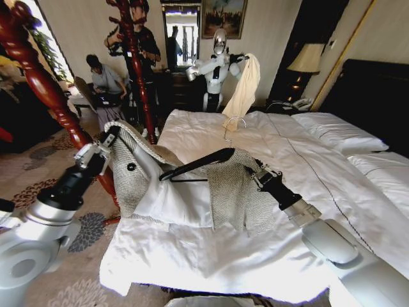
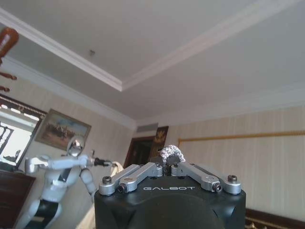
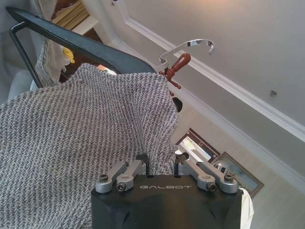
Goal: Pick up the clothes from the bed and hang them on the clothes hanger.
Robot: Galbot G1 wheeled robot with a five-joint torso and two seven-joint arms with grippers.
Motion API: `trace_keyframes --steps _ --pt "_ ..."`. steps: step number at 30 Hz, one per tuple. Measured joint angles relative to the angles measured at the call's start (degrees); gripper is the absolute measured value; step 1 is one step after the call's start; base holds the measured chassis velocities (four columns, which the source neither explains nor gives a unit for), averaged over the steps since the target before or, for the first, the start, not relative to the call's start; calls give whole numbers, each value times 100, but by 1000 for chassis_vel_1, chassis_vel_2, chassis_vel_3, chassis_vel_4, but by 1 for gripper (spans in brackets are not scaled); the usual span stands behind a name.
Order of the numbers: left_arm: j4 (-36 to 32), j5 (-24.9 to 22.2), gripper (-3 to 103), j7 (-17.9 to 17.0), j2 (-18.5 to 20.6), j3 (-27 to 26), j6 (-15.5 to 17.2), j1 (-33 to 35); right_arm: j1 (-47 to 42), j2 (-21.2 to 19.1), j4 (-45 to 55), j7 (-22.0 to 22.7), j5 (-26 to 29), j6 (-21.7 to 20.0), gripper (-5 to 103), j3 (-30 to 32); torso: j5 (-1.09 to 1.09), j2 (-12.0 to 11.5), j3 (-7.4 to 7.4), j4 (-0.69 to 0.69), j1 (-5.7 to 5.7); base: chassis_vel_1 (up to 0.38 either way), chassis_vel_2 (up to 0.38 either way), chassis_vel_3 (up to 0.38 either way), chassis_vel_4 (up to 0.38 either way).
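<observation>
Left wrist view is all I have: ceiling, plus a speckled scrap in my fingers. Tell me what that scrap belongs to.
Observer: It is the jacket. The left gripper pinches its upper edge, raised by the near corner of the bed.
Operator: Report the right gripper.
Observer: The right gripper is shut on the jacket's other side, so the jacket hangs spread between both.
Operator: Locate the hanger.
Observer: The clothes hanger has one shoulder tucked under the tweed near the right gripper. Its other shoulder is bare, lying across the jacket's white inside.
</observation>
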Motion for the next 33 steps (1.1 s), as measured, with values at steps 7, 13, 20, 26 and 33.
trace_keyframes --steps 7,13,20,26,33 --pt "19 1175 3 759 334 566 26 334 89 -15 80 252 481 -281 24 -78 0 0 0 -1 0 0 0 0 0" --pt "26 1391 3 989 639 745 38 386 161 26 82 436 788 -512 24 -167 0 0 0 0 0 0 0 0 0" --pt "34 1770 3 1060 680 1083 51 264 96 133 14 471 683 -581 24 -225 0 0 0 0 0 0 0 0 0" --pt "36 1671 3 1027 665 1079 35 143 17 198 -168 337 75 -427 24 -266 -1 0 0 0 0 0 0 0 0" --pt "38 1421 3 1030 761 803 -3 136 -17 276 -467 -55 -927 2 24 -244 0 0 0 0 0 0 0 0 0"
